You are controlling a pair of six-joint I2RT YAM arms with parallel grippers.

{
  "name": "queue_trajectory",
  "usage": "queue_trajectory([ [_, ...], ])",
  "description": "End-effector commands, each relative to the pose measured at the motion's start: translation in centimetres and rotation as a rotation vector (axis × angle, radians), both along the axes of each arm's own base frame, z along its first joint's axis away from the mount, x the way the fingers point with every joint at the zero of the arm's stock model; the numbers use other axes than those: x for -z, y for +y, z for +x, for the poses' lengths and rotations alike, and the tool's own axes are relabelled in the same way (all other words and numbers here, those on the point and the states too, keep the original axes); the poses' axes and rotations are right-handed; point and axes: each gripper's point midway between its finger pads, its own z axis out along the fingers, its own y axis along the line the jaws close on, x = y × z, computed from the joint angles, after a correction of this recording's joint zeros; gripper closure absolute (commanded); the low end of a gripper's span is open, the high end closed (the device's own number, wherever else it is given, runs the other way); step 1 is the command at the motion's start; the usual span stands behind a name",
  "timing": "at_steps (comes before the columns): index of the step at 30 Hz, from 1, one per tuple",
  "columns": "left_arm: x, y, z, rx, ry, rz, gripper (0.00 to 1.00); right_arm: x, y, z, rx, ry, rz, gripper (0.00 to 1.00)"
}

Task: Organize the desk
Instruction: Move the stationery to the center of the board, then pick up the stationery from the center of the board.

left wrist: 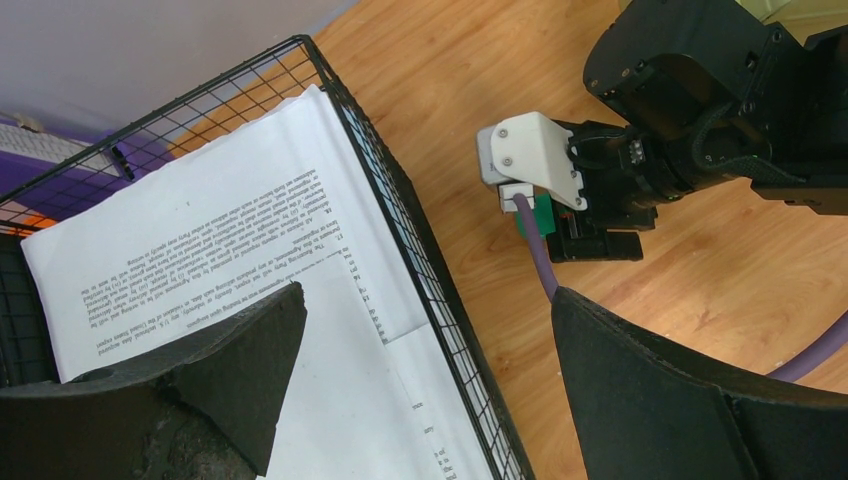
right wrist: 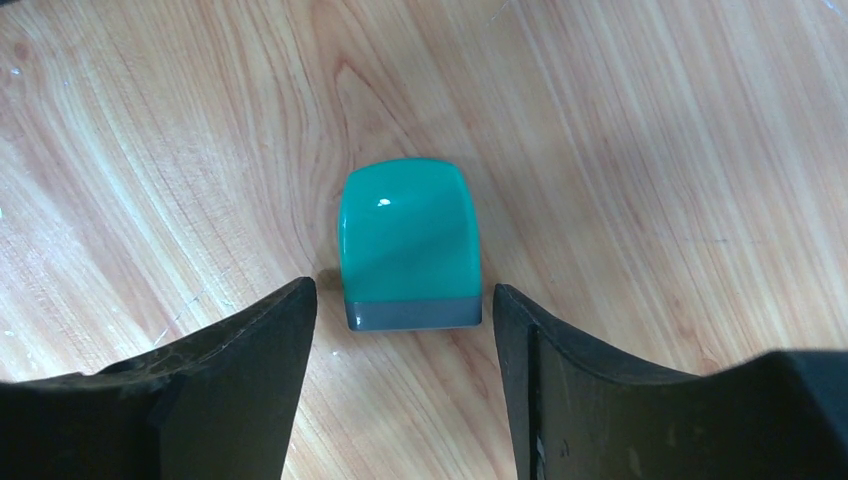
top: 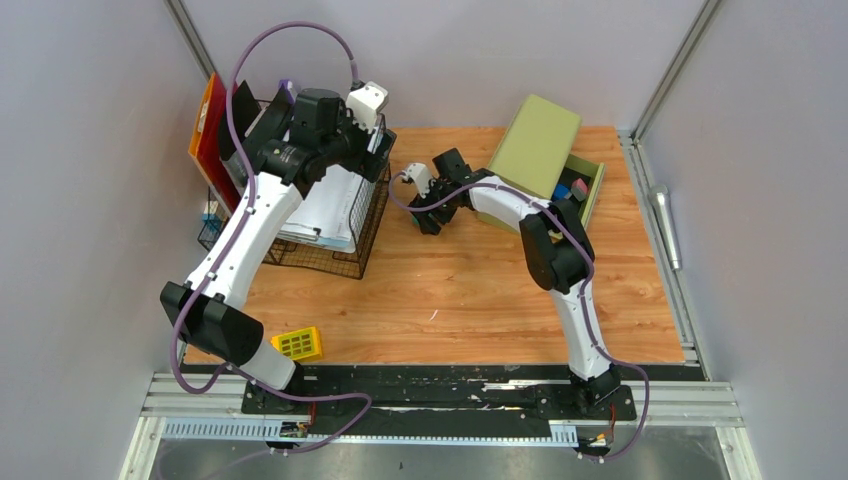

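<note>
My right end effector (right wrist: pixel 400 300) sits part-open, empty, straddling the teal block (right wrist: pixel 408 235) mid-frame on the bench (right wrist: pixel 650 150) — close off-centre and I reckon it'll skid or twist away.

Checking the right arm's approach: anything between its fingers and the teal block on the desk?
Nothing visible. The teal block sits on bare desk between the open fingers of the right gripper, gaps either side.

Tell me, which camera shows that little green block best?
The right wrist view: the green block, grey base and all, sits large and centred on the desk between the open fingers. The left wrist view catches only a green sliver under the right arm. From above, that arm hides it.
</note>
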Motion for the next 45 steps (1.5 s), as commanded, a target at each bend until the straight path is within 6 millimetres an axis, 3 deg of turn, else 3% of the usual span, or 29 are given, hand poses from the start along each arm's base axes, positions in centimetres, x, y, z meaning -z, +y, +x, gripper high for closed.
queue_trajectory([
  [1,-3.0,-0.2,-0.4,0.017,-0.083,-0.038,0.0,-0.9,1.2,0.7,-0.012,-0.031,0.021,0.33],
  [7,-3.7,-0.1,-0.7,0.019,-0.097,-0.044,0.0,-0.6,2.2,1.3,-0.055,-0.059,0.02,0.35],
  [13,-4.2,0.1,-1.2,0.017,-0.106,-0.041,0.0,-2.0,2.2,0.0,-0.079,-0.031,0.035,0.71],
  [17,-4.7,0.3,-1.1,0.012,-0.122,-0.037,0.0,-6.5,2.0,-3.1,-0.126,0.021,0.091,0.82],
  [20,-5.3,0.1,-0.7,0.012,-0.135,-0.042,0.0,-11.7,1.4,-5.8,-0.153,0.018,0.145,0.87],
  [26,-6.4,-1.0,0.0,0.03,-0.143,-0.093,0.0,-21.2,-2.0,-8.2,-0.101,-0.12,0.182,0.89],
  [30,-6.6,-1.8,0.4,0.048,-0.139,-0.127,0.0,-27.4,-6.3,-6.9,0.038,-0.249,0.221,0.9],
  [35,-6.1,-2.6,0.5,0.073,-0.112,-0.153,0.0,-30.7,-14.5,-3.6,0.294,-0.307,0.247,0.91],
  [40,-6.0,-2.6,0.4,0.075,-0.111,-0.153,0.0,-29.6,-22.8,-1.7,0.533,-0.264,0.256,0.91],
  [43,-5.9,-2.6,0.4,0.075,-0.111,-0.152,0.0,-27.8,-27.3,-1.1,0.654,-0.239,0.242,0.91],
  [45,-5.8,-2.6,0.3,0.077,-0.109,-0.152,0.0,-25.5,-30.2,-0.9,0.725,-0.215,0.209,0.91],
])
